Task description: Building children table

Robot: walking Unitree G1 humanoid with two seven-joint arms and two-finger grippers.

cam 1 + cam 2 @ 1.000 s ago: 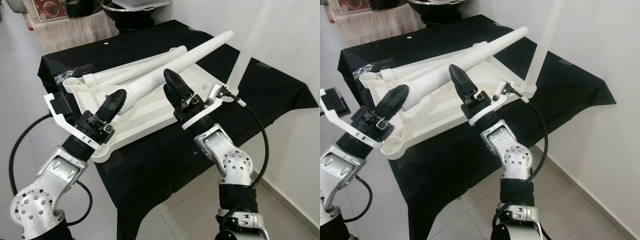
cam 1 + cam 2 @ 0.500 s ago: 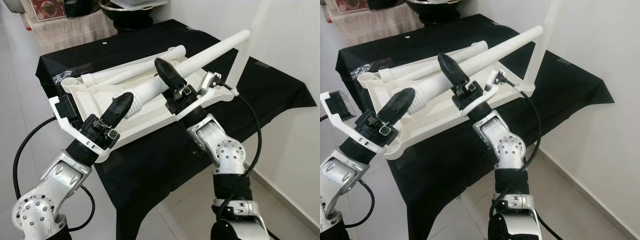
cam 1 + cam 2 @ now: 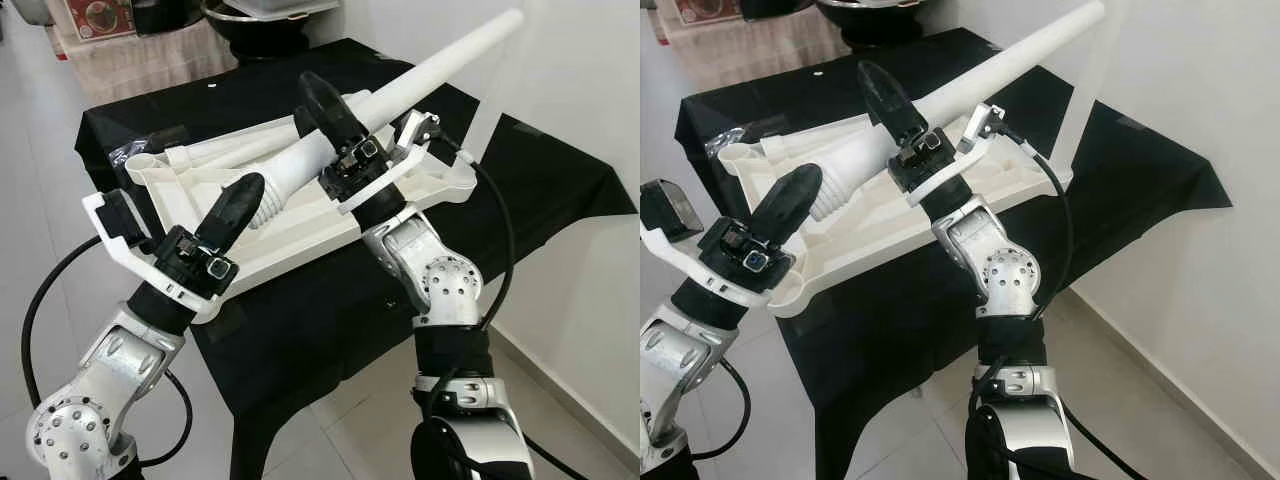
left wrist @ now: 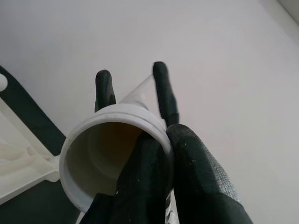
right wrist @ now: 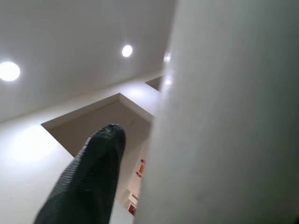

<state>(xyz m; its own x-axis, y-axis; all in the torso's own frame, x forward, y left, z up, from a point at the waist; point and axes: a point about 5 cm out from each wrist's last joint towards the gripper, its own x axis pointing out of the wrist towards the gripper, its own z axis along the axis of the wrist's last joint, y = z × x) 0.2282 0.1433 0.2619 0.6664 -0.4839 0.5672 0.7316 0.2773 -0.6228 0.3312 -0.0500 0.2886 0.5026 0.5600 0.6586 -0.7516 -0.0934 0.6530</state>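
Note:
A white tabletop (image 3: 300, 243) lies upside down on a black-draped table (image 3: 545, 185). One white table leg (image 3: 430, 62) is held above it, slanting up toward the far right. My right gripper (image 3: 312, 100) is shut around its thick lower part, one finger on each side. At the leg's ribbed open end (image 4: 93, 154), my left gripper (image 3: 240, 195) is shut on the rim, one finger (image 4: 196, 186) outside it. Another leg (image 3: 1085, 100) stands upright in the tabletop's right corner. More legs (image 3: 230, 150) lie along the tabletop's far edge.
A white wall rises close on the right. A dark bowl (image 3: 270, 20) and a red box (image 3: 100, 15) sit behind the table. A clear plastic bag (image 3: 128, 152) lies by the tabletop's far left corner. Pale tiled floor (image 3: 330, 420) surrounds the table.
My right gripper has lifted the leg and moved away from me, so the leg's far end points higher. The left gripper has stayed at the ribbed end.

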